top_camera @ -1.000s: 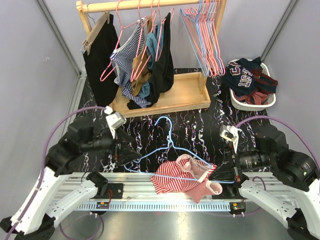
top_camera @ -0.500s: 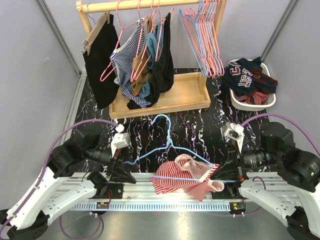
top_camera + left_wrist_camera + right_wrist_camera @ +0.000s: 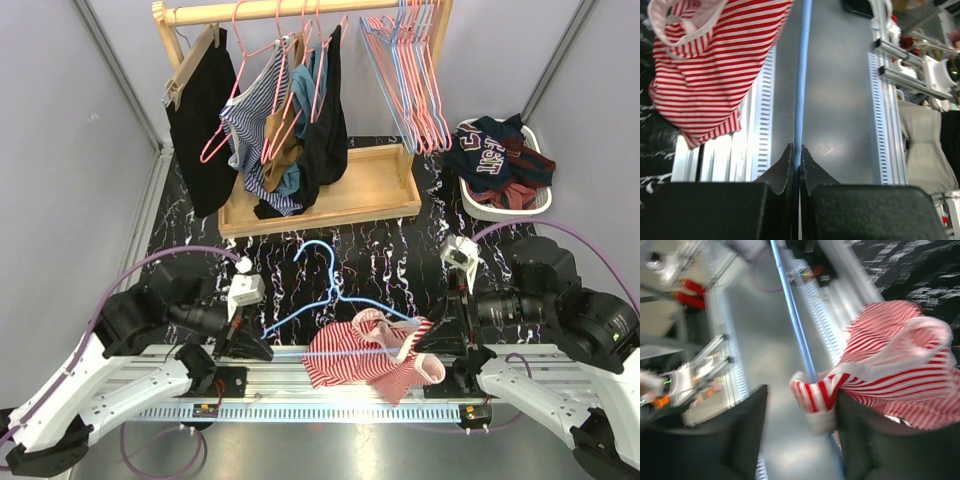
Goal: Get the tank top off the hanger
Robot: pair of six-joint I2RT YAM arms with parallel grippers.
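The desk is black with white veins, and at its near edge, over the metal rail, is the thing I work on. The blue wire hanger is held tilted in the air there, with its hook pointing to the far side. The red-and-white striped tank top hangs bunched on the right half of it, partly over the rail.

My left gripper is shut tight on the bare bottom bar of the hanger, just beside the cloth and not touching it. My right gripper stands partly apart. An edge of the tank top and the blue bar are between its fingers, but as far as I can see the cloth is not pinched.

I judge the tank top to be very light and soft. It will fold and stretch, and it cannot be pushed, only pulled. The wire is thin, smooth and springy, so the cloth should slide along it, but a strap can catch on the bend at the end. I would take a thick fold or the banded edge, with no wire inside the grip, and pull away from the left gripper.
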